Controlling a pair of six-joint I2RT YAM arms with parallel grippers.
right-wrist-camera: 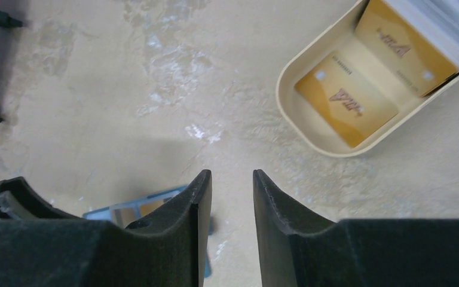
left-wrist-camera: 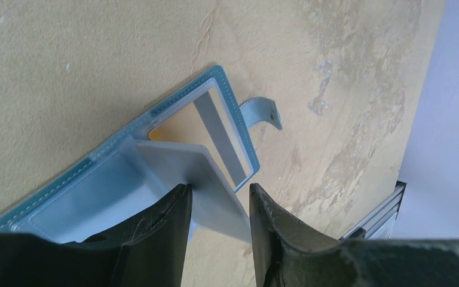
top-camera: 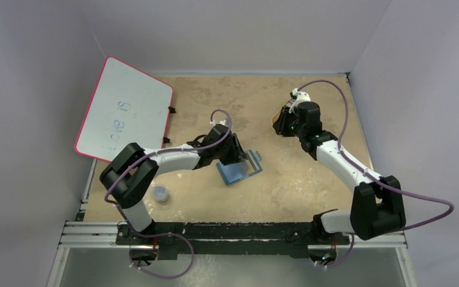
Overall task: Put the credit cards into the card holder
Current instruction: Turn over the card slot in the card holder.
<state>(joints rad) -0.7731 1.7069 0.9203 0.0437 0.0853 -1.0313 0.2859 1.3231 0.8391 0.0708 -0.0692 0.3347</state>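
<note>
The blue card holder (top-camera: pixel 242 172) lies open on the table, its strap (left-wrist-camera: pixel 262 110) sticking out. An orange credit card (left-wrist-camera: pixel 182 128) with a grey stripe sits in its windowed pocket. A pale grey card or leaf (left-wrist-camera: pixel 215 191) juts from the holder's fold, between the fingers of my left gripper (left-wrist-camera: pixel 218 186). Those jaws stand apart, and only the left fingertip (left-wrist-camera: pixel 182 191) overlaps that sheet. My right gripper (right-wrist-camera: pixel 232 173) hangs open and empty above bare table, right of the holder (right-wrist-camera: pixel 125 210). More orange credit cards (right-wrist-camera: pixel 345 98) and a stack (right-wrist-camera: pixel 436 27) lie in the tray.
The beige oval tray (right-wrist-camera: pixel 287 113) stands at the back right, mostly hidden under the right wrist (top-camera: pixel 293 116) from above. A pink-rimmed whiteboard (top-camera: pixel 125 110) leans at the back left. A small clear cup (top-camera: pixel 161 193) sits near the left arm's base. A metal rail (top-camera: pixel 233 230) runs along the near edge.
</note>
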